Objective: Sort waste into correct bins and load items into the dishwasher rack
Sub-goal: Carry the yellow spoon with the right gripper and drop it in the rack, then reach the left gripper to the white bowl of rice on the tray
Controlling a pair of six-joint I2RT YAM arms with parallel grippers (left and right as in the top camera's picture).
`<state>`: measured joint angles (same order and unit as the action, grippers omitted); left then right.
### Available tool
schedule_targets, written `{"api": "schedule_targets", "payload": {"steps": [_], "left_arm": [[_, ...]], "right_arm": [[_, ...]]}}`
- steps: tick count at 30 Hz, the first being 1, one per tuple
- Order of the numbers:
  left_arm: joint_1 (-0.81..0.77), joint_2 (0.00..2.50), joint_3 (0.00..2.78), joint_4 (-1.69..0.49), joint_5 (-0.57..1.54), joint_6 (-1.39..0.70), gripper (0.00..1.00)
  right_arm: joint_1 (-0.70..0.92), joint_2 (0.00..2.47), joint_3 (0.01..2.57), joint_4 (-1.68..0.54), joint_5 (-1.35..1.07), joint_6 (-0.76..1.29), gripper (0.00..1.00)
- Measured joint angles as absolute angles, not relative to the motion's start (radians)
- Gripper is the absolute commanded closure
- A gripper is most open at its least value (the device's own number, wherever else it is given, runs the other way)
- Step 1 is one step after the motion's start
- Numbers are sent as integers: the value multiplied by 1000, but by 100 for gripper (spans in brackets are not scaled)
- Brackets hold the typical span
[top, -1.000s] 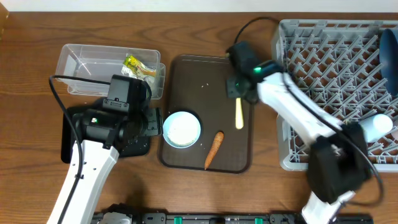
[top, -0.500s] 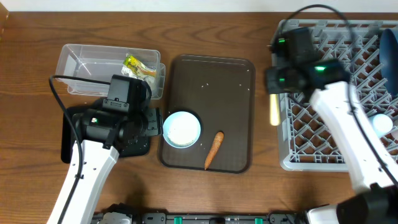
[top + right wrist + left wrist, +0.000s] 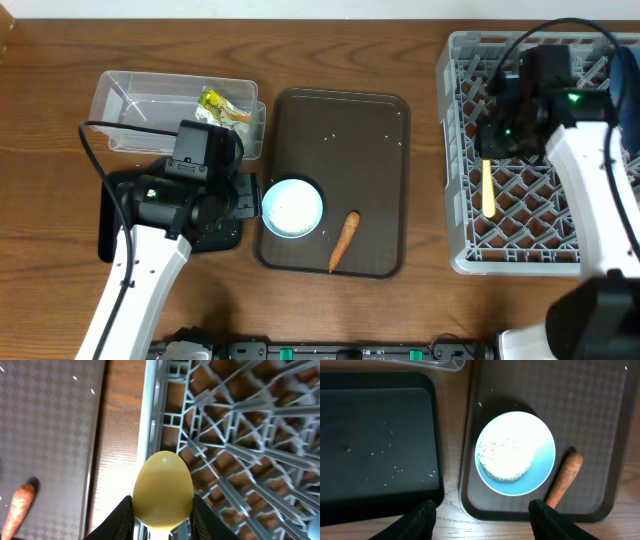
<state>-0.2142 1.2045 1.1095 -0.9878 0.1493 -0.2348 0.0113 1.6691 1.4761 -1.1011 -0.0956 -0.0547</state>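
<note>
Yellow spoon [image 3: 162,487] pinched in right gripper [image 3: 162,527], over the rack [image 3: 240,435].

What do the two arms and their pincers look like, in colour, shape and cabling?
The left arm and right arm both have smooth white links and boxy black joint housings with small green lights. A thin black cable loops off each. The left pincer has two dark, rounded fingers; the right pincer has dark ones too.

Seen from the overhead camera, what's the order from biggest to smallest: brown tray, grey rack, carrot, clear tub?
1. grey rack, even partly cut off at the edge
2. brown tray
3. clear tub
4. carrot
</note>
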Motion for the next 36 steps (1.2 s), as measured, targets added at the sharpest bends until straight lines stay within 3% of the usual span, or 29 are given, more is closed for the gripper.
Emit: {"api": "schedule_targets", "payload": {"steps": [7,14,26,36], "left_arm": [[-214,1205,1110,-988,150,-235,37],[-214,1205,1110,-987,150,-235,37],[-214,1205,1110,-987,150,-235,37],[-237,1222,1110,-966,149,-235,37]], "right_arm": [[11,1782,1476,-1095,-105,-70,58],[11,1833,1476,-1095,-112,-78,39],[15,1640,1476,-1089,-199,-81,36],[123,1572,1476,-1127,-294,-80,31]]}}
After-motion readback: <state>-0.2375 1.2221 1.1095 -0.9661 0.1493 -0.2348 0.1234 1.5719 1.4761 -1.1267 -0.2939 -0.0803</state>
